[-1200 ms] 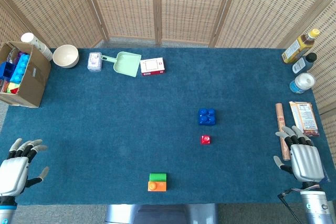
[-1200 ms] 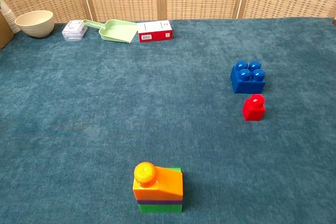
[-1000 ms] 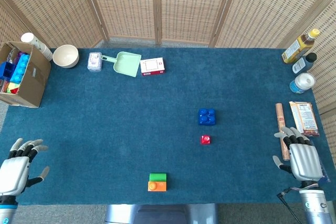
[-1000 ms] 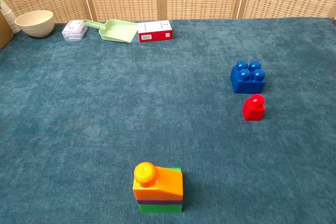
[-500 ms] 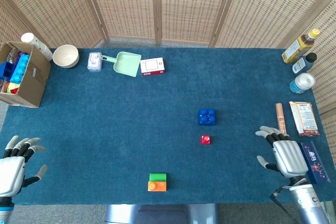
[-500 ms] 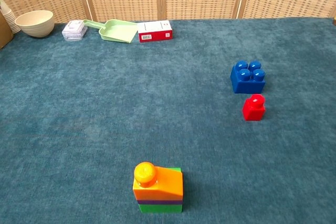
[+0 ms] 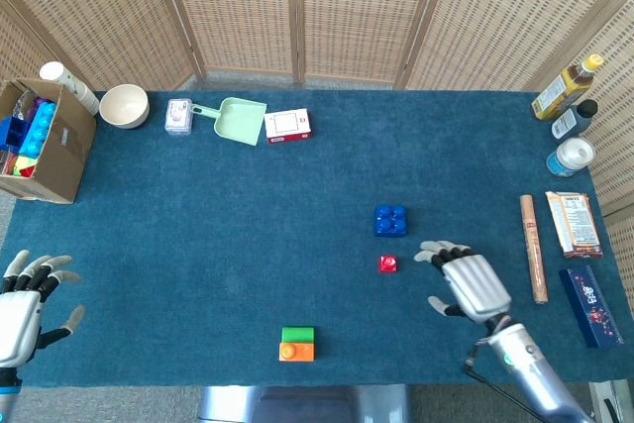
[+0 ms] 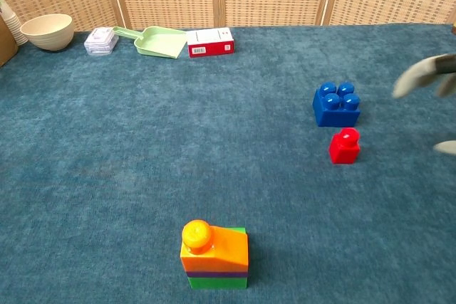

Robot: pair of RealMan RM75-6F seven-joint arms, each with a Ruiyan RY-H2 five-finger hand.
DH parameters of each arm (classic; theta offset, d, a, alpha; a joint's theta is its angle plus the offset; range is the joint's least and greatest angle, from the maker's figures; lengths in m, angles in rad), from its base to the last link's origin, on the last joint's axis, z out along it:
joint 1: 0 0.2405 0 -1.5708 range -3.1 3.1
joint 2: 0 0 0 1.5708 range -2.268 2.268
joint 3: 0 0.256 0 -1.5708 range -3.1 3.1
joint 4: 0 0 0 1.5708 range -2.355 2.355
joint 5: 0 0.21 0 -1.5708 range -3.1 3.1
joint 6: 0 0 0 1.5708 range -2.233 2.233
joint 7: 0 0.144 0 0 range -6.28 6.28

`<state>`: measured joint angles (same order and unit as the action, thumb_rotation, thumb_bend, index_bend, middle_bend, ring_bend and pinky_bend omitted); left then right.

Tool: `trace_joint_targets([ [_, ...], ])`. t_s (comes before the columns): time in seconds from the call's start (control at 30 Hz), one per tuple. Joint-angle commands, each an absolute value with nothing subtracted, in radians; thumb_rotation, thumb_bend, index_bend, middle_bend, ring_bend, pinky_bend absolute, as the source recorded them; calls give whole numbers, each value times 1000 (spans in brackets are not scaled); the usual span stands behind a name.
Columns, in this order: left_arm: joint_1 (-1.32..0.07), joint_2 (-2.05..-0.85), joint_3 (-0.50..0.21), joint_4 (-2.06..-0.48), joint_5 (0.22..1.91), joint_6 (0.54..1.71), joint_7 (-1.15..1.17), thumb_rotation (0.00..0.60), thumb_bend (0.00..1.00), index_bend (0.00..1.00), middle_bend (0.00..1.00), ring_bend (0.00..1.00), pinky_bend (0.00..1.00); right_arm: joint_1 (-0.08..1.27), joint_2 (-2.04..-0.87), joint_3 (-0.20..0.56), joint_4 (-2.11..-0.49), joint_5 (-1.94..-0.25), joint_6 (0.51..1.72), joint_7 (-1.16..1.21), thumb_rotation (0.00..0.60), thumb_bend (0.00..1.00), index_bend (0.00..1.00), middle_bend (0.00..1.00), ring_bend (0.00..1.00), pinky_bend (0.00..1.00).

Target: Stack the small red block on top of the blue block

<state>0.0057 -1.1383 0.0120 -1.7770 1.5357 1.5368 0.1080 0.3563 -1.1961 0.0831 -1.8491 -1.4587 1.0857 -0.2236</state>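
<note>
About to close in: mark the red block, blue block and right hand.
red block [image 7: 388, 264], head view, its top stud.
blue block [image 7: 390, 220], head view, its studded top.
right hand [image 7: 474, 284], head view, its back.

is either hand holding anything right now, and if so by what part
Nothing is held. The right hand is open beside the small red block, not touching it; the left hand is open too.

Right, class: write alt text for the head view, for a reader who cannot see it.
The right hand, fingers spread, hovers beside a small red block on a blue cloth table. A blue block sits just behind it.
</note>
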Motion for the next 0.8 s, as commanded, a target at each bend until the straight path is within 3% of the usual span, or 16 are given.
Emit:
trace_joint_targets([
  [0.03,3,-1140,10,-1775,1537,1534,107,600,366,391,259,195,32,414,-1261,109,-1840,-1391,1029,-305,600,236,288,227,213,302],
  [0.4,0,-1141,5,-1749,1528,1529,77,600,366,395,258,195,30,508,-1380,145,-1797,-1210,994,-519,600,236,303,223,212,303],
  [0.8,-7,-1149,3,-1726,1534,1524,51,600,365,395,258,195,29,562,-1430,143,-1781,-1075,1020,-650,600,233,314,206,175,303],
])
